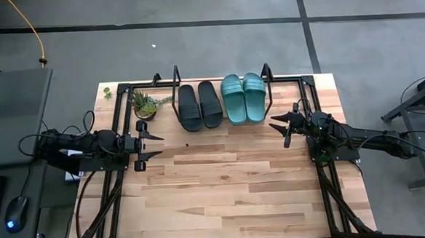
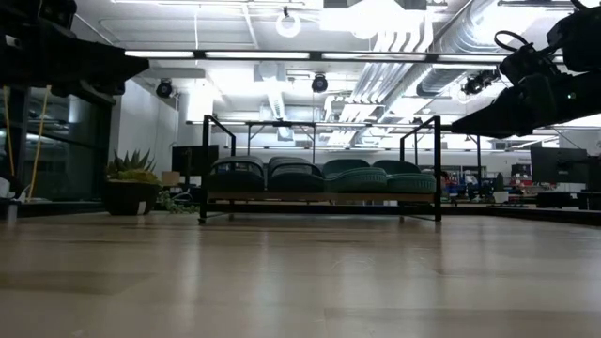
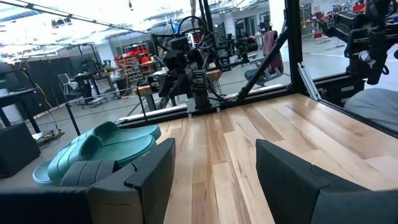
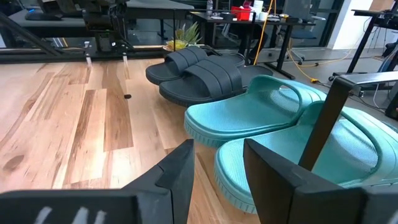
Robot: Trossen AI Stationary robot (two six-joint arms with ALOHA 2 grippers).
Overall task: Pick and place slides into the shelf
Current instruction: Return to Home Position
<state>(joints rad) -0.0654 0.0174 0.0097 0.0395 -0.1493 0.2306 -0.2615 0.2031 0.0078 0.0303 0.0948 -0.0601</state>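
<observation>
Four slides lie side by side on the shelf [image 1: 266, 74], which sits at twelve o'clock on the desk [image 1: 224, 198] in the high view. The black pair [image 1: 199, 105] is toward eleven o'clock and the teal pair [image 1: 243, 98] toward one, all with toes pointing to the far edge. A small potted plant [image 1: 145, 104] stands just beside the shelf's end at about ten o'clock.

With nothing left loose on the desk, the placing part looks finished. I judge the step in hand to be the retreat of both arms to rest.

The left gripper [image 1: 158, 145] hovers at nine o'clock, well apart from the shelf. Its fingers are spread wide with only bare wood between them. The right gripper [image 1: 280, 128] is at about two o'clock, near the outer teal slide and the shelf's end frame. It too is parted and holds nothing (its own wrist view shows the teal pair close ahead, past empty fingers).

The next move calls for little force and some care. Each arm should draw back toward its own side of the desk and fold down. The right arm needs to pull away toward three o'clock first, so that its fingers do not clip the wire end frame [image 2: 438, 169] or nudge a teal slide out of line.

No brand, label or other writing can be read on the slides, the shelf or the arms.
</observation>
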